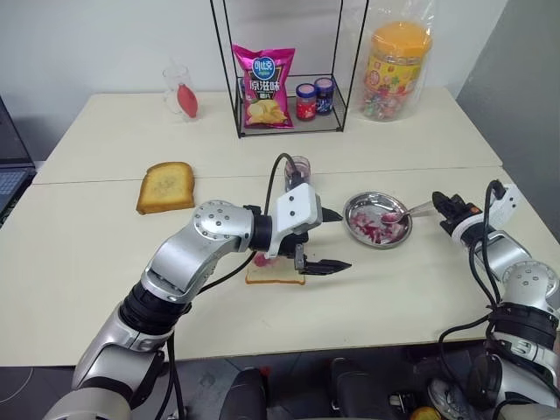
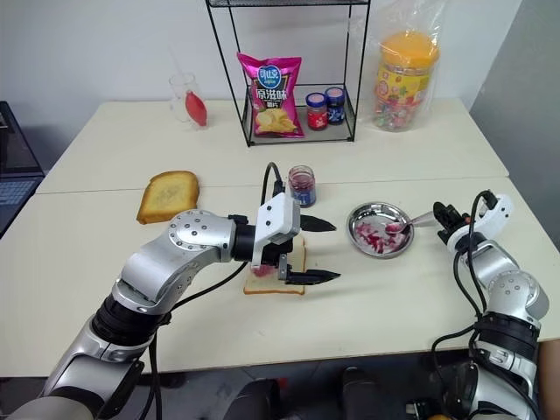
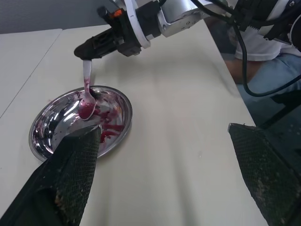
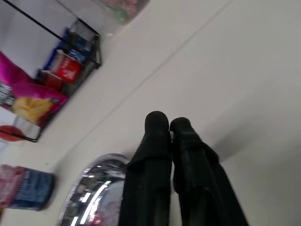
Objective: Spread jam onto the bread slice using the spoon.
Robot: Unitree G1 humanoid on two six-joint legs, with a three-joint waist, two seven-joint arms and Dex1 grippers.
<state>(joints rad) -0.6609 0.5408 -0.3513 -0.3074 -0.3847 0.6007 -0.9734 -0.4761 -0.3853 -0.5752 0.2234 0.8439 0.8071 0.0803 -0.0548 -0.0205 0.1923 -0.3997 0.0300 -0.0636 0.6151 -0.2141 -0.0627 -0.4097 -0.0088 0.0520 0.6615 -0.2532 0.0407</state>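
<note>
I see the left gripper (image 2: 313, 251) fully open above the bread slice (image 2: 273, 282), which lies flat on the surface (image 2: 394, 297). At 3 o'clock from it, the right gripper (image 1: 440, 203) pinches the spoon (image 1: 404, 213) handle, its jam-stained bowl resting in the steel dish (image 1: 359, 210). The jam (image 2: 301, 185) jar stands at 12 o'clock from the bread.

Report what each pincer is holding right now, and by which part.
The right pincer pinches the spoon by the end of its handle, the red-stained bowl resting in the metal dish. The left pincer is wide open above the bread slice, holding nothing.
</note>
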